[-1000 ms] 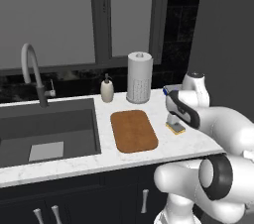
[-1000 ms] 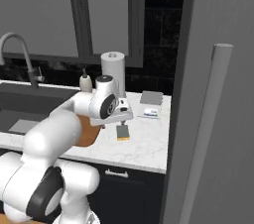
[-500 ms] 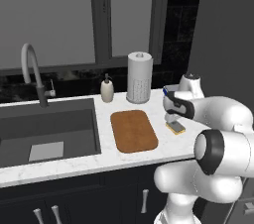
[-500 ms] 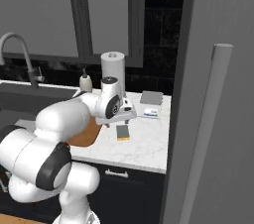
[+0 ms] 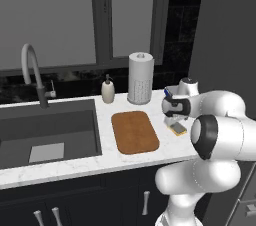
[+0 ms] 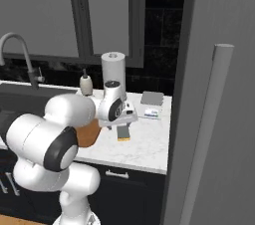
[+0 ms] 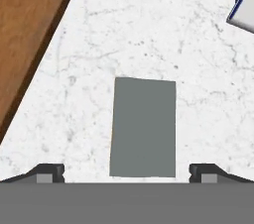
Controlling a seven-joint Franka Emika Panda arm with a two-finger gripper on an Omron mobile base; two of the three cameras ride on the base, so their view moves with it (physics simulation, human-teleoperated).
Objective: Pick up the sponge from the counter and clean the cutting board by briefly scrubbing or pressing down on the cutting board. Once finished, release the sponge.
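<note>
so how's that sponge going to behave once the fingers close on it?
The sponge is a small flat-lying block, so probably light and unlikely to roll or tip. Its yellow body suggests foam, likely to squash somewhat. The fingers straddle it, open.

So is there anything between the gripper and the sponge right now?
Nothing visible. In the hand view the sponge lies on bare counter between the open fingertips, with the cutting board off to one side.

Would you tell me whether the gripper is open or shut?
Open: the hand view shows the gripper's fingertips spread either side of the sponge.
</note>
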